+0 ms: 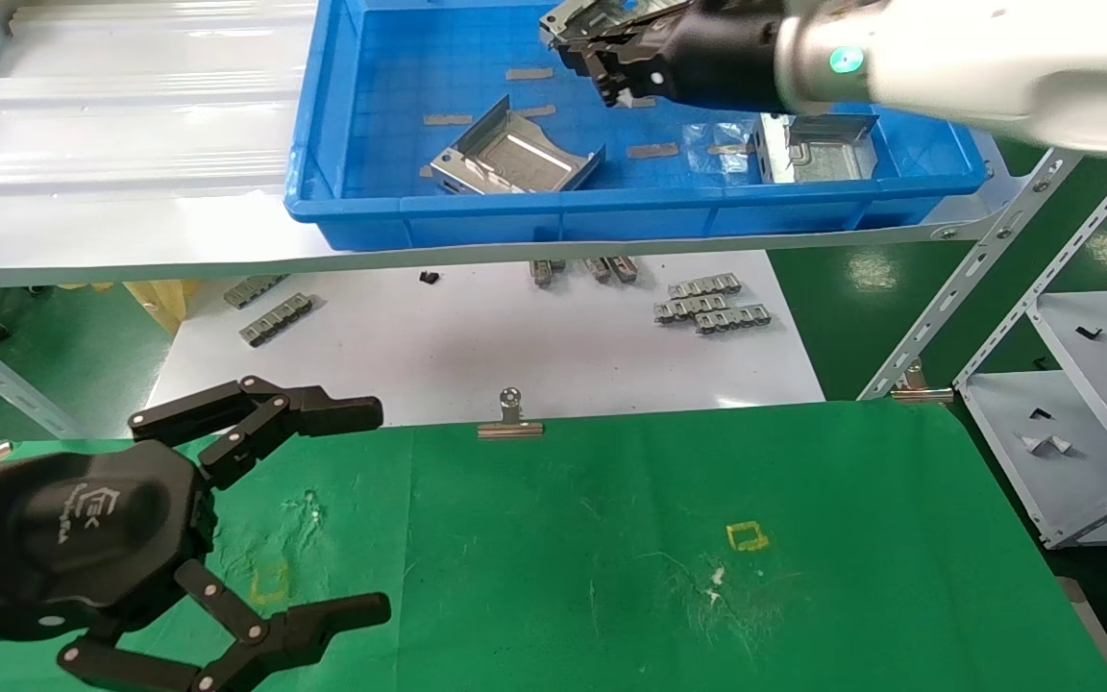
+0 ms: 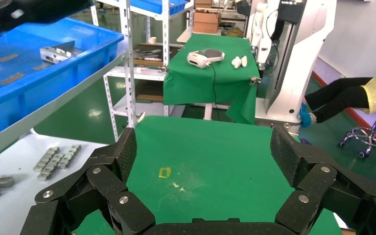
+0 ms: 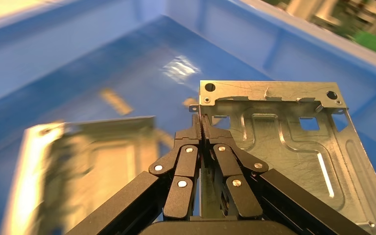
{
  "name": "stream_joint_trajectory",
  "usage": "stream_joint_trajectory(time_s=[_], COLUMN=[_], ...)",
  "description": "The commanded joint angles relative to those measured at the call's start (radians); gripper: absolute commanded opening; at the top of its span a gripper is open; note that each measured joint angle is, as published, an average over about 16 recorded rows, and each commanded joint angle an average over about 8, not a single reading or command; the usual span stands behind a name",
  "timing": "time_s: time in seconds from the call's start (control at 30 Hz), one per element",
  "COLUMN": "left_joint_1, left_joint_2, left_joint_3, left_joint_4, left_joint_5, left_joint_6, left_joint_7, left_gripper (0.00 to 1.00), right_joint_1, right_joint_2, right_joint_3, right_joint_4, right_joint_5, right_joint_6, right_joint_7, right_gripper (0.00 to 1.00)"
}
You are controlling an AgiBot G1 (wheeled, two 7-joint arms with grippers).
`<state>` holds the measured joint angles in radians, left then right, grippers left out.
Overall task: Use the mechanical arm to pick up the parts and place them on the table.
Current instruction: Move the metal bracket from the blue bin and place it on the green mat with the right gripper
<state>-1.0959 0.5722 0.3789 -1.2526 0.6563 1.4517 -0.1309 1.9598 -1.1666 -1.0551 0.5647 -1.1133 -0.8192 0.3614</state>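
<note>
Over blue bin (image 1: 400,207), gripped part (image 3: 284,132)

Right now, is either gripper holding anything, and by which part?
The right gripper, over the blue bin, is shut on a silver part, pinching its upright side wall. The left gripper is open over the green table, holding nothing.

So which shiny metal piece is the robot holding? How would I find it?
Look at the blue bin on the shelf. Two sheet-metal parts lie on its floor, but the held part hangs above the far side, one wall pinched in the right gripper. It is the only one lifted.
</note>
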Motion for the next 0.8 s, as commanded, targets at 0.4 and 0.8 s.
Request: stream_joint_trajectory(time_s=[0.4,0.8], left_joint_1=[0.0,0.0], left_joint_2=[0.0,0.0], left_joint_3=[0.0,0.0], left_joint_4=[0.0,0.0], left_joint_5=[0.0,0.0], left_joint_6=[0.0,0.0], left_joint_7=[0.0,0.0], left_gripper=[1.0,1.0], right_joint_1=[-0.006,-0.074], right_joint_2=[0.313,0.501], right_joint_3=[0.103,0.071], right_joint_4=[0.129,0.274], right_joint_5=[0.198,0.258], right_joint_6=[-0.582,-0.766], right_joint_7=[-0.341,-0.411], right_gripper=[0.0,0.0])
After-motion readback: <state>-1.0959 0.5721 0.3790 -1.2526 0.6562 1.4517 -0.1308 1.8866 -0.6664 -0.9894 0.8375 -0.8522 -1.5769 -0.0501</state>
